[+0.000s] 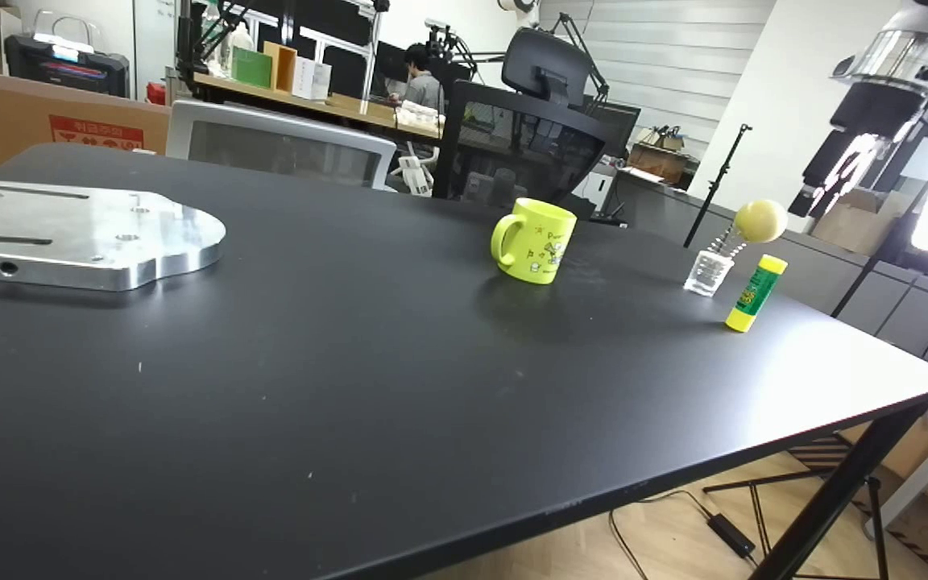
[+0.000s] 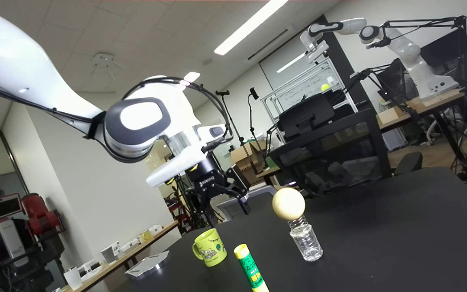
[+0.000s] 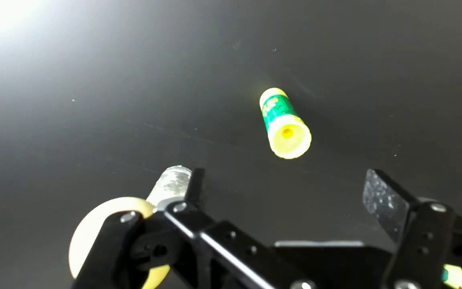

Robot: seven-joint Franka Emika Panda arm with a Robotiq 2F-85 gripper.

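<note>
From the claw point(image 3: 284, 172), spread wide and empty, down and ahead to the green-and-yellow glue stick point(image 3: 285, 123), standing on end between the lime mug point(image 1: 543, 242) and the shiny corner of the table point(image 1: 399, 387), lined up with the claw's middle, well apart

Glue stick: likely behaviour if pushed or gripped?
The glue stick would probably tip if pushed high: it stands on end, tall and narrow. Once down, its round body may roll on the flat table. It looks like stiff plastic, so likely squashes little.
</note>
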